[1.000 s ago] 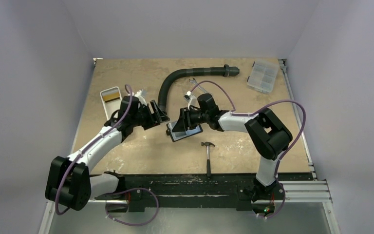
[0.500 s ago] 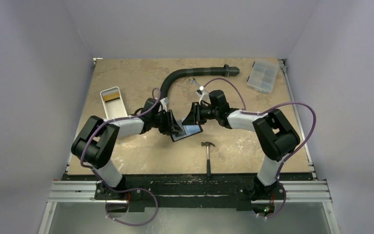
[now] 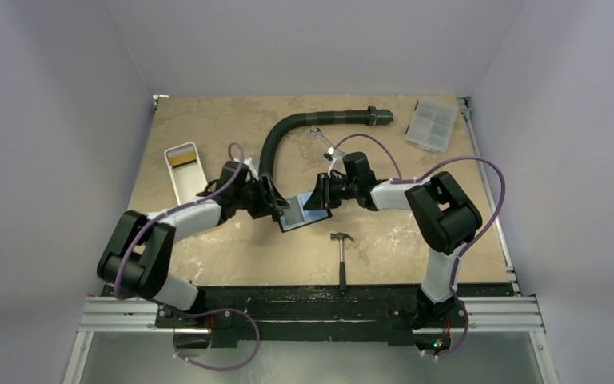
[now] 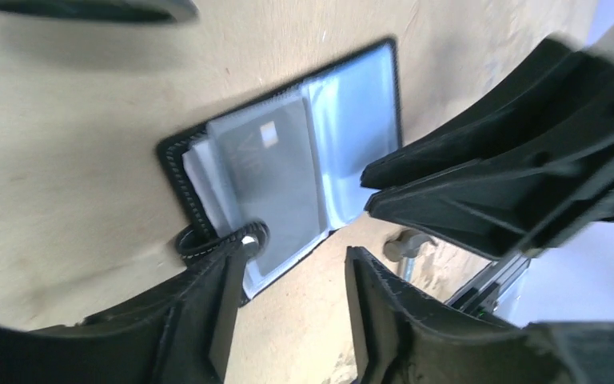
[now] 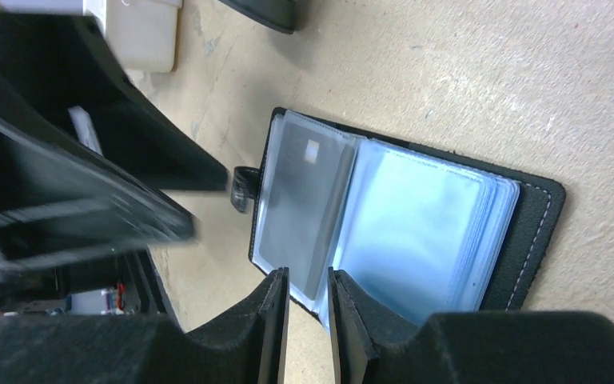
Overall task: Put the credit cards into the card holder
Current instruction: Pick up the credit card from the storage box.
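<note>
Tan tabletop (image 3: 208,128), card holder (image 3: 304,214) open mid-table with one dark card (image 5: 304,208) pocketed, left gripper (image 4: 292,304) wide and empty by the strap (image 4: 216,240), right gripper (image 5: 308,320) nearly pinched, hold unclear, other cards unseen.

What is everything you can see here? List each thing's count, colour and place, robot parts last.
Holder: one, black, open, centre.
Card: one, dark grey, in holder pocket.
Hammer: one, dark, nearer than holder.
Hose: one, black, far centre.
Wrench: one, silver, by hose.
Tray: one, white, left.
Box: one, clear, far right.
Table: one, tan.
Left fingers: two, black, open, at holder.
Right fingers: two, black, narrow gap, at holder.
</note>
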Tool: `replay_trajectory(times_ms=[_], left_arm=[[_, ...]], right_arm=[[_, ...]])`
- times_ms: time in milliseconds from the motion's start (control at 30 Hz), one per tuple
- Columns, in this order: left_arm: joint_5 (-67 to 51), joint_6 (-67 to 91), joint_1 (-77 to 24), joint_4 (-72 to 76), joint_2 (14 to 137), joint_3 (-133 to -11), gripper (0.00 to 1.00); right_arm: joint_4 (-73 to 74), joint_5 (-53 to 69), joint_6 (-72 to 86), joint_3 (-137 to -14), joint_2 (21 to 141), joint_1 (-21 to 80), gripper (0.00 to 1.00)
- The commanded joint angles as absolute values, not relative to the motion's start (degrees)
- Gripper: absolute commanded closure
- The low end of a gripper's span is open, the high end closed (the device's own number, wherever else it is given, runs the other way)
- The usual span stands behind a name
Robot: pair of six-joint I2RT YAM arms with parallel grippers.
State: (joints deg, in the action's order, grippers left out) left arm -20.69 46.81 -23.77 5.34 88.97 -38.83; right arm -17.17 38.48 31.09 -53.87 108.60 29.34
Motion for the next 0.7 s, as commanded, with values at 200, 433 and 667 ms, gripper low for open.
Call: replay_trajectory(times_ms=[200, 433, 667], left_arm=[[-18.1, 43.1, -3.1, -20.1, 73.6, -54.6, 0.26], [-7.8, 58.0, 9.3, -16.7, 78.4, -57.1, 0.19], [9.1, 73.8, 9.1, -12.0, 86.0, -60.7, 0.2]], right_arm=[[-19.6, 38.3, 29.9, -52.8, 106.9, 29.2, 0.68], [-19.8, 37.5, 29.5, -51.6, 105.3, 29.1, 0.68], [-19.8, 36.8, 29.4, -51.2, 105.2, 29.0, 0.68]])
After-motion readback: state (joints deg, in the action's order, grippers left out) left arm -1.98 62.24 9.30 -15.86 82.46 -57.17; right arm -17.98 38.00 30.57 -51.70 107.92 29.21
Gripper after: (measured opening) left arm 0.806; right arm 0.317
